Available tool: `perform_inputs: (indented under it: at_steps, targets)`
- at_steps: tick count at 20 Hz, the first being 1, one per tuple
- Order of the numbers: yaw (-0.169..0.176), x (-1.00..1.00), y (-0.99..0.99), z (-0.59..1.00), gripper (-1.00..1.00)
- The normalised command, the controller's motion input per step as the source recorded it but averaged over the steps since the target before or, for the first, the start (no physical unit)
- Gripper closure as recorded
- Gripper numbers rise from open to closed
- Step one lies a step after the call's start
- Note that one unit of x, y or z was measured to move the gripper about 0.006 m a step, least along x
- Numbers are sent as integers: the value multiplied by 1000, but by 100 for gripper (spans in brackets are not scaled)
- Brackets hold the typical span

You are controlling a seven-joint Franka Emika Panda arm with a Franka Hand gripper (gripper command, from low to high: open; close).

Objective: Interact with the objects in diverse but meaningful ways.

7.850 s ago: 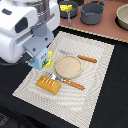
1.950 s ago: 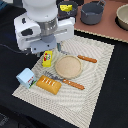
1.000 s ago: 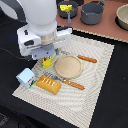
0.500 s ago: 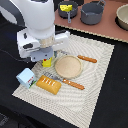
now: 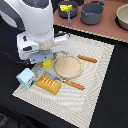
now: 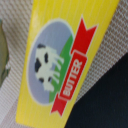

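One yellow box with red "BUTTER" label (image 6: 60, 60) fills the wrist view, lying flat on the pale woven placemat (image 5: 95, 95) just beside the round wooden plate (image 5: 68, 66), beneath the arm. Gripper open: nothing held. Likely lined up for a top-down pick.
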Motion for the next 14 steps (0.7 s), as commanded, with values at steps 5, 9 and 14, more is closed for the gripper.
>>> perform_inputs:
  at_steps: [5,9,14]
  targets:
    - [0,-273,134,-268,100]
    - [0,-254,143,-251,100]
    - [0,-284,123,-262,100]
